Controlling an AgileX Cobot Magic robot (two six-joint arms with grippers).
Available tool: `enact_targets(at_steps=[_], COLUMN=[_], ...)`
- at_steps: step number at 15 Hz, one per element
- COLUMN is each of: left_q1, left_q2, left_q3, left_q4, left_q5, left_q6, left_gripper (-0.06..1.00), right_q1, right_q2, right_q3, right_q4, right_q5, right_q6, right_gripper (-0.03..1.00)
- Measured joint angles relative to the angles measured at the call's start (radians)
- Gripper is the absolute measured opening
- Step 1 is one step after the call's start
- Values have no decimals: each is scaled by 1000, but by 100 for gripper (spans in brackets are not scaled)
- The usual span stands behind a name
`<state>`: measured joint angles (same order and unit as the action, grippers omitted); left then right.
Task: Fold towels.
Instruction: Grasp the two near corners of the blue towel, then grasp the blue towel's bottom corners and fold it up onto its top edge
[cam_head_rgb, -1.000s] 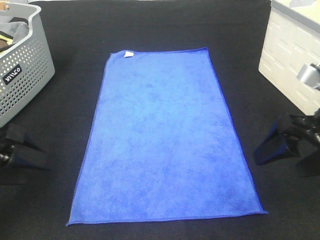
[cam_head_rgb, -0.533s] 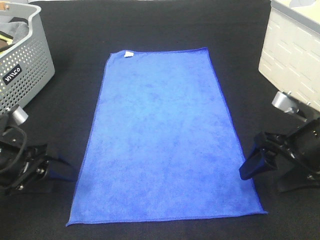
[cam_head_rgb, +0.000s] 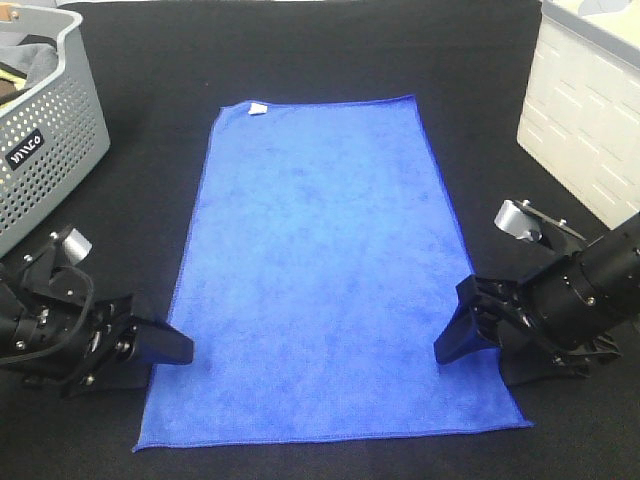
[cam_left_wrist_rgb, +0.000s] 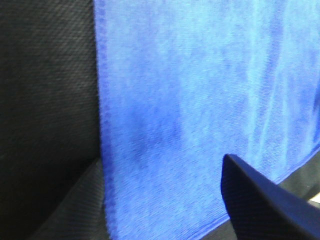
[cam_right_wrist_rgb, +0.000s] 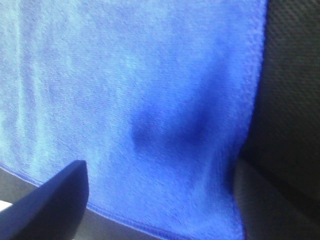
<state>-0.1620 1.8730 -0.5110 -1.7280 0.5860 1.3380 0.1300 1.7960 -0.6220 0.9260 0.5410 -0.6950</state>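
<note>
Towel (cam_head_rgb: 330, 260): blue, flat, unfolded on black surface (cam_head_rgb: 130, 200), lying between the two tools. Small white tag (cam_head_rgb: 257, 108) at the corner farthest from L tool along its own edge.

L tool (cam_left_wrist_rgb: 160, 162): low, at towel's long edge, nr the corner closest to it. Jaws wide, holding nothing. Hem runs through the gap: one finger (cam_left_wrist_rgb: 260, 200) over cloth, other finger (cam_left_wrist_rgb: 75, 200) on the bare-surface side. Can't tell whether either touches cloth.

R tool (cam_right_wrist_rgb: 160, 167): mirrored posn at opposite long edge, nr its closest corner. Jaws wide too, nothing held. One finger (cam_right_wrist_rgb: 50, 200) over cloth, other (cam_right_wrist_rgb: 270, 200) out past the hem. Shallow dark dimple (cam_right_wrist_rgb: 165, 130) in cloth just ahead of the gap.

Grey perforated basket (cam_head_rgb: 50, 130): beyond L tool, well apart from towel, some dark cloth inside. White crate (cam_head_rgb: 580, 110): beyond R tool, clear of towel.
</note>
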Motion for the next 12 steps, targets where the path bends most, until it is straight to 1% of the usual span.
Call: enact_targets(at_steps=[2, 3, 4, 5, 6, 7, 8, 9, 11, 12], left_q1=[0, 0, 0, 0, -1, -1, -1, -1, -1, -1], left_q2=[39, 59, 77, 86, 93, 99, 100, 100, 94, 77], left_q3=[-28, -40, -51, -58, -62, -63, -64, -64, -64, -64], left_q4=[-4, -5, -5, -5, -2, -1, 0, 0, 17, 61], left_q5=[52, 71, 82, 78, 59, 40, 33, 31, 29, 24], left_q6=[3, 3, 3, 3, 3, 3, 3, 3, -1, -19], left_gripper=[62, 59, 53, 43, 30, 11, 2, 0, 0, 0], right_q1=[0, 0, 0, 0, 0, 0, 0, 0, 0, 0], right_q2=[21, 30, 35, 42, 45, 53, 54, 54, 50, 37], right_q3=[0, 0, 0, 0, 0, 1, 2, 3, 3, 3], right_q4=[48, 76, 84, 84, 84, 82, 88, 95, 97, 92], right_q5=[2, 3, -2, -12, -25, -39, -42, -43, -38, -32], right_q6=[-31, -49, -56, -57, -58, -56, -54, -52, -46, -31], right_gripper=[68, 61, 53, 41, 28, 8, 1, 0, 0, 0])
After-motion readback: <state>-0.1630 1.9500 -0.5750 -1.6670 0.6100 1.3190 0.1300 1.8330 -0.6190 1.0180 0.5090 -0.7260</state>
